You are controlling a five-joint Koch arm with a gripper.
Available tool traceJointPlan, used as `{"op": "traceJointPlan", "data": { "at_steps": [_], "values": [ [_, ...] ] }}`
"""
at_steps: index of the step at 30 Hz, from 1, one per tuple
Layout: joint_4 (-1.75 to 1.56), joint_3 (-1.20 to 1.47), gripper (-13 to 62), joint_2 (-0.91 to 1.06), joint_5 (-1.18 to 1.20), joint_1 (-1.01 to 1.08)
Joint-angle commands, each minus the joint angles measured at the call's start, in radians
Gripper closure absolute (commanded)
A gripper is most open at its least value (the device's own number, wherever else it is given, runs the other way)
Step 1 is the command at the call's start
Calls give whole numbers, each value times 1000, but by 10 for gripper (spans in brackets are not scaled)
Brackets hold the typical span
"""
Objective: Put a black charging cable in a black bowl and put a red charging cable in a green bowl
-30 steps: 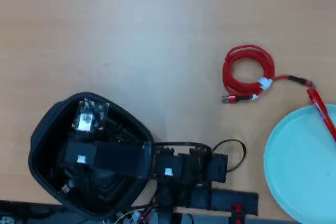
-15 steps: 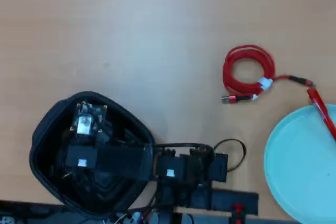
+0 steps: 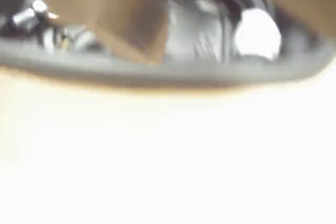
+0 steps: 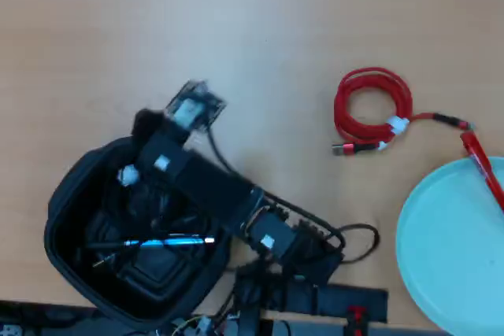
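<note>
Since half a second ago your arm (image 4: 220,190) has swung up out of the black bowl (image 4: 67,194); its wrist now overhangs the bowl's far rim, reaching toward the worktop's (image 4: 236,29) middle.

Worktop first: pale wood, mostly bare. The black bowl sits at the near left edge in the overhead view, and dark shapes with a bluish glint lie inside. You can't make out the black cable there for certain, though the wrist view shows a metal plug tip and a white blob behind the bowl's rim, which may be it. I judge the first drop done.

The green bowl (image 4: 449,257) lies at the near right corner, cut by the frame, with a red stick (image 4: 482,164) leaning over its rim. The red cable (image 4: 372,108) lies coiled on the worktop just beyond that bowl, well apart from the arm, untouched.

The gripper (image 4: 146,123) is at the arm's far end, past the bowl's rim; you cannot tell whether its jaws are apart or together.

Next you'd need to swing right, across to the red coil, and come down over its ring with jaws wide.
</note>
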Motion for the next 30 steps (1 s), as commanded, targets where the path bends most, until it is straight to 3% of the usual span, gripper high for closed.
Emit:
{"op": "traceJointPlan", "data": {
  "at_steps": [1, 12, 19, 24, 30],
  "values": [
    [-80, -32, -11, 60, -193, 95],
    [-173, -17, 119, 34, -675, 479],
    [-176, 46, 130, 8, -652, 652],
    [-196, 235, 127, 11, -643, 738],
    [-278, 377, 130, 21, -423, 896]
  ]
}}
